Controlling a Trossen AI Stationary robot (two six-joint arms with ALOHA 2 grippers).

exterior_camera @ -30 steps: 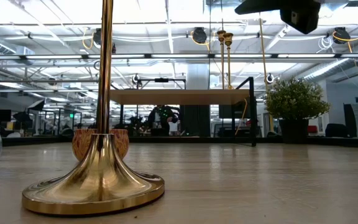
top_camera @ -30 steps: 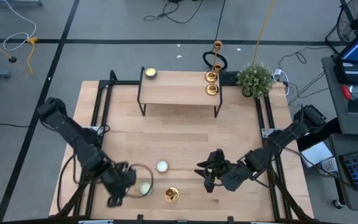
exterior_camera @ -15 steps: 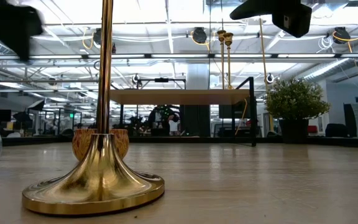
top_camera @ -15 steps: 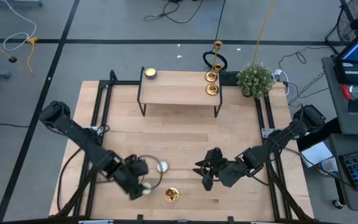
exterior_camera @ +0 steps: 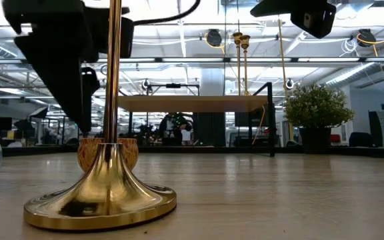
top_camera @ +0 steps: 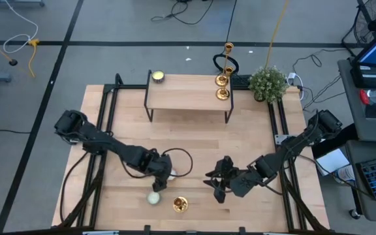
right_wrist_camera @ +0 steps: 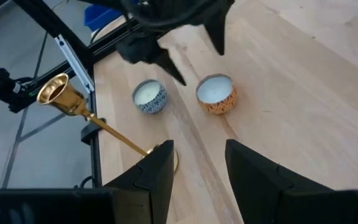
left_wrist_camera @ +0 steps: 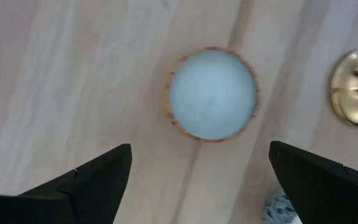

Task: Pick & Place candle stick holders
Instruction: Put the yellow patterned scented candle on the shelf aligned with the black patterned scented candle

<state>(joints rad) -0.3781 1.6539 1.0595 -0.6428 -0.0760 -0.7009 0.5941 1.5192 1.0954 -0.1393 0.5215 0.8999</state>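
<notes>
1. Your left gripper (top_camera: 164, 185) hangs open over the white candle (left_wrist_camera: 211, 94) near the table's (top_camera: 194, 140) front, fingers (left_wrist_camera: 79, 186) spread wide to either side, not touching it.
2. Your right gripper (top_camera: 217, 185) hovers just right of centre, fingers (right_wrist_camera: 148, 180) partly apart, holding nothing.
3. One gold holder (top_camera: 180, 204) stands at the front edge, near a second candle (top_camera: 154, 198).
4. Two more holders (top_camera: 222, 85) stand on the shelf (top_camera: 188, 98) at the back, right end.
5. A yellow candle (top_camera: 158, 77) sits at the shelf's left end.
</notes>
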